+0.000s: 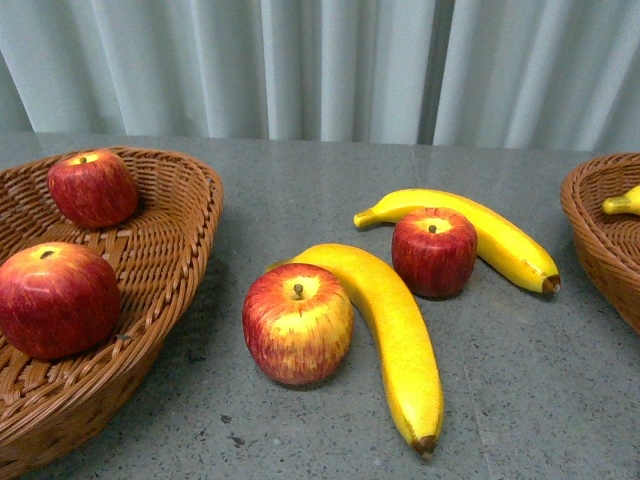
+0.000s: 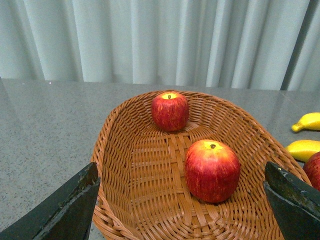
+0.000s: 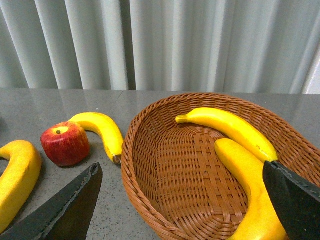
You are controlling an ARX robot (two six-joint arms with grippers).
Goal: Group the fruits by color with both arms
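Note:
On the table in the front view lie a yellow-streaked apple (image 1: 297, 323), a red apple (image 1: 434, 252) and two bananas (image 1: 395, 335) (image 1: 470, 230); neither arm shows there. The left wicker basket (image 1: 170, 250) holds two red apples (image 1: 92, 188) (image 1: 55, 300). My left gripper (image 2: 181, 180) hangs open above that basket (image 2: 125, 165), empty, with the nearer apple (image 2: 212, 170) between its fingers' line and the other apple (image 2: 170, 111) beyond. Over the right basket (image 3: 145, 150) my right gripper (image 3: 181, 175) is open and empty, with two bananas (image 3: 230, 125) (image 3: 250, 195) lying inside.
The right basket (image 1: 600, 230) is cut off by the front view's edge, with a banana tip (image 1: 622, 203) showing in it. A pale curtain (image 1: 330, 60) closes the back of the grey table (image 1: 520, 400). Bare tabletop lies between the loose fruits and each basket.

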